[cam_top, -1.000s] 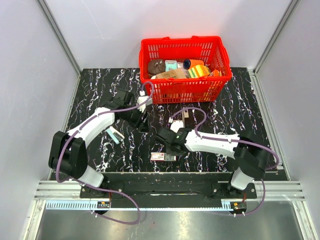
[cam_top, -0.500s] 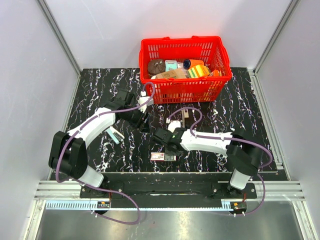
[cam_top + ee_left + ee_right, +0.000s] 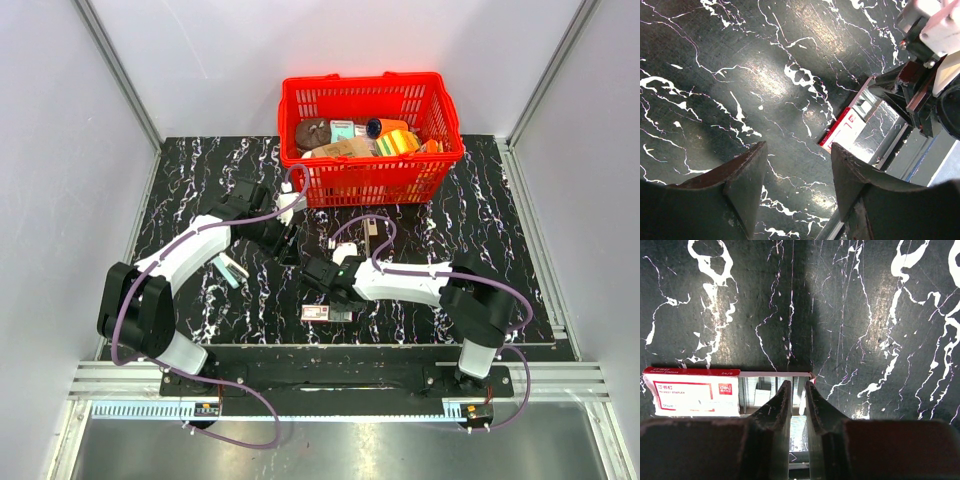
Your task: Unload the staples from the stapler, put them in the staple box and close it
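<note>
The stapler (image 3: 372,242) lies on the black marbled table behind my right arm, partly crossed by a cable. A red-and-white staple box (image 3: 690,392) (image 3: 319,313) lies with its tray of staples (image 3: 757,390) slid out. My right gripper (image 3: 797,385) (image 3: 335,298) hangs over that tray's end. Its fingers are almost together, and a thin silvery strip of staples shows between them. My left gripper (image 3: 797,147) (image 3: 285,240) hovers open over bare table, left of the stapler, holding nothing. From there I see the staple box (image 3: 842,131) and the right gripper (image 3: 920,95).
A red basket (image 3: 370,182) filled with several items stands at the back centre. A small white-and-teal object (image 3: 228,268) lies near the left arm's forearm. The staple box sits close to the table's front edge (image 3: 330,346).
The right arm has drawn its elbow inward and its gripper has shifted slightly left over the staple box. The left arm has hardly moved.
</note>
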You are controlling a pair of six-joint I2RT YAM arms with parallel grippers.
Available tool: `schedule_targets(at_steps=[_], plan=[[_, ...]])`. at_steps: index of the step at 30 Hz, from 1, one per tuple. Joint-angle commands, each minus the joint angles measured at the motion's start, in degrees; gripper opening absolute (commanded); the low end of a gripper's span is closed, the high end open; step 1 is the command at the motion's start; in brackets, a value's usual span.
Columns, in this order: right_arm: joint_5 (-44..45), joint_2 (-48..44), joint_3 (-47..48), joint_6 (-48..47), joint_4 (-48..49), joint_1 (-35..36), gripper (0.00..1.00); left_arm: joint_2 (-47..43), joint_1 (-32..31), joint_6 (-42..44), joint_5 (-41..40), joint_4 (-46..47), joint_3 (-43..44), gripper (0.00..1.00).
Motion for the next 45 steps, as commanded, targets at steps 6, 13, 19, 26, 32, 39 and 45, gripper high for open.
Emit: schedule_targets(at_steps=[6, 13, 19, 26, 32, 39, 45], plan=[[2.07, 0.13, 1.57, -0.80, 0.18, 0.41, 0.07, -1.60, -0.13, -0.52, 1.23, 2.24, 0.49, 0.57], [1.72, 1.28, 2.36, -1.15, 0.27, 0.50, 0.06, -1.51, -0.22, -0.78, 1.40, 2.77, -0.03, 0.57], [2.07, 2.42, 3.33, -0.98, -0.44, 0.85, 0.06, -1.16, -0.13, -0.87, 1.58, 2.77, 0.32, 0.57], [2.95, 2.25, 3.51, -0.54, -1.05, 1.55, 0.06, -0.98, -0.13, -0.87, 1.67, 2.94, -0.12, 0.56], [3.47, 1.89, 3.42, 0.16, -1.49, 1.90, 0.06, -1.07, -0.22, -1.05, 1.76, 2.94, 0.14, 0.56], [4.44, 1.46, 3.42, 0.87, -2.02, 2.52, 0.06, -0.98, -0.22, -1.14, 1.93, 3.03, -0.21, 0.56], [4.62, 1.45, 3.42, 1.22, -2.37, 2.78, 0.10, -0.89, -0.13, -1.31, 2.11, 2.94, -0.03, 0.56]])
